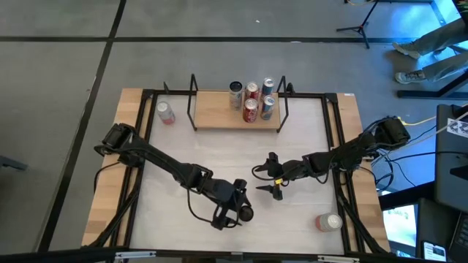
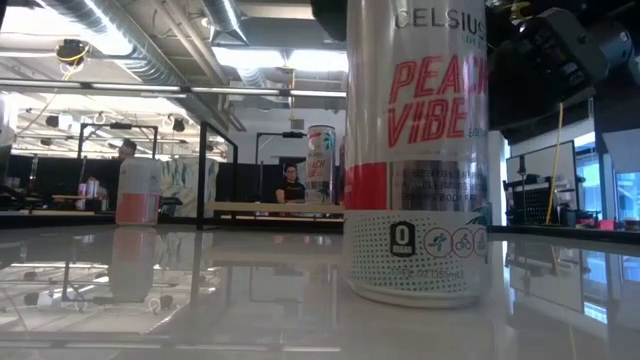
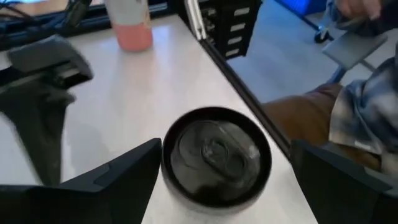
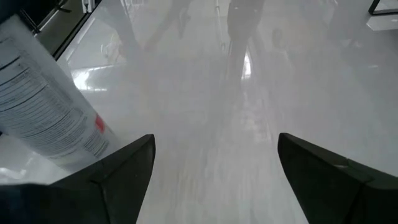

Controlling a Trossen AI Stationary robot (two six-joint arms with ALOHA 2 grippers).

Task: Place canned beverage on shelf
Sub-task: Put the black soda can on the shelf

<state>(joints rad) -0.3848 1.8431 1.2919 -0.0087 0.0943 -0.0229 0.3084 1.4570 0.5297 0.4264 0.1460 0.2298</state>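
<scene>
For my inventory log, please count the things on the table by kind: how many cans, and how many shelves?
Cans on the shelf: 5
Cans directly on the table: 3
Shelf: 1
Total: 9 things

Both tools (image 1: 240, 210) (image 1: 274, 175) spread wide, low.

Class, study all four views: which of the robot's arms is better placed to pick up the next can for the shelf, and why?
Left. The left gripper hangs open directly over the black-topped can, fingers either side. The right gripper is open over bare table.
</scene>
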